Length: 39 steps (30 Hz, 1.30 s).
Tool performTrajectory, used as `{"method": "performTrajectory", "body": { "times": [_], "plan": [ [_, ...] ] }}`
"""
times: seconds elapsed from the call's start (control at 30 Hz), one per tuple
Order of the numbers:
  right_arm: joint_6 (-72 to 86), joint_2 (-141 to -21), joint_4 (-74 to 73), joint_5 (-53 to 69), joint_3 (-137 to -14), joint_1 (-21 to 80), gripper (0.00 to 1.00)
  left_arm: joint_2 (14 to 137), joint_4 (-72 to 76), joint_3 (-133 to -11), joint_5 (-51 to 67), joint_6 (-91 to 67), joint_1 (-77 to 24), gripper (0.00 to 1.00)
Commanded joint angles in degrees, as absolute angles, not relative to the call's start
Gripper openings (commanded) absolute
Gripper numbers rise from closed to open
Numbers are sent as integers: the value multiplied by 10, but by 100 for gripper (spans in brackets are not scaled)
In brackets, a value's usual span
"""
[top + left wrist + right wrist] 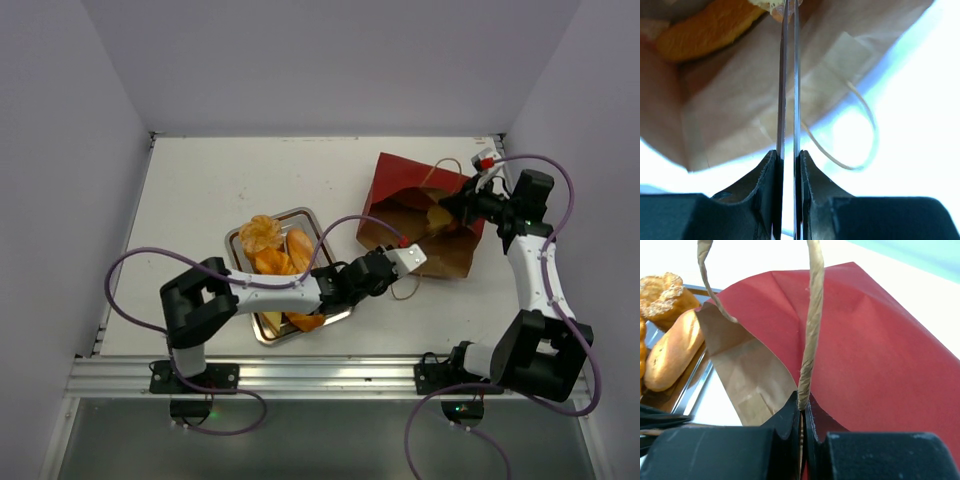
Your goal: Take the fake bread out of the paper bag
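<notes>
Just to the left of the left hand (410,256), a shiny tray (290,213) sits on the tabletop (200,190). Some fake bread (262,236) lies on it: a round roll, some long loaves and a pale bit. The left arm reaches across the near side of the tray.

The left hand is at the open mouth of the paper bag (410,185), which lies on its side on the tabletop. Seen from that hand, its two thin fingers (781,75) point into the brown inside of the bag. They are very close together, with only a thin slit between them. I cannot tell if they pinch anything. An orange piece (710,25) of bread lies in the bag, just left of the fingers and near their tips. A small pale yellow bit (771,5) touches the tips. A thin string loop (870,125) hangs out of the bag to the right of the fingers.

The right hand (462,205) is at the far side of the bag's mouth, across from the left hand. The bread in the bag lies between the two hands. This hand is closed tight on a string handle (812,315), which runs straight up out of its fingers. The red side of the bag is just in front of it and to its right.
</notes>
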State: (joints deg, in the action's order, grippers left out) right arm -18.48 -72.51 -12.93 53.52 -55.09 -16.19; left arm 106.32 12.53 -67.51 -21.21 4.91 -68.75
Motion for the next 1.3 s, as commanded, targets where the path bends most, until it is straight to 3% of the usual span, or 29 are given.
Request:
{"method": "performTrajectory", "body": {
  "times": [0.0, 0.43, 0.77, 1.0, 1.27],
  "plan": [
    [-164, -708, -98, 505, -548, -163, 3, 999, 134, -645, -208, 26, -701, 0],
    [-139, -704, -79, 469, -541, -163, 3, 856, 48, -549, -169, 5, -729, 0],
    [-122, -704, -69, 417, -540, -163, 3, 650, -145, -516, -161, -86, -751, 0],
    [-120, -704, -67, 419, -539, -164, 3, 562, -314, -575, -208, -113, -751, 0],
    [-121, -702, -68, 420, -539, -163, 3, 630, -585, -696, -330, -163, -752, 0]
  ]
}}
